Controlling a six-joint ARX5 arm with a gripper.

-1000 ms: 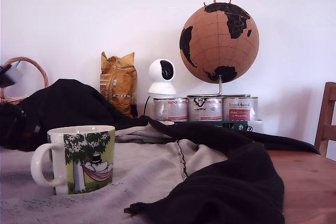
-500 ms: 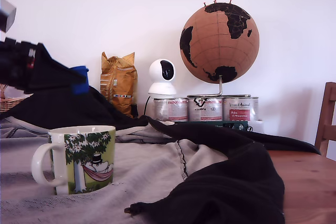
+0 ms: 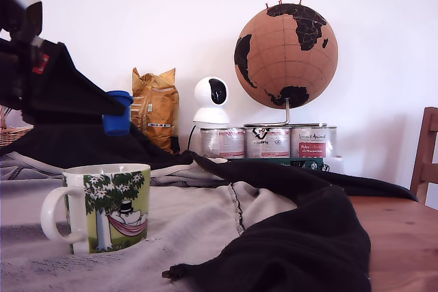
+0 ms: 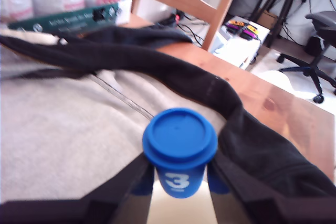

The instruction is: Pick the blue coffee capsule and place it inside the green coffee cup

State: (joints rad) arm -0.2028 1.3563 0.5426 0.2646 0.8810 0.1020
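The gripper (image 4: 180, 179) was clamped on the blue coffee capsule (image 4: 179, 149), a white 3 on its side, holding it in the air above the grey cloth (image 3: 198, 227), higher than the green coffee cup (image 3: 97, 208) standing near the exterior view's left.

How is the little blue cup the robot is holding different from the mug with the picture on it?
The blue coffee capsule is plain blue with a white 3; the green coffee cup is white with a green cartoon print. The capsule has a lid on; the cup is open-topped, with a handle. The capsule is held up in the gripper; the cup rests on grey cloth. Both stand upright.
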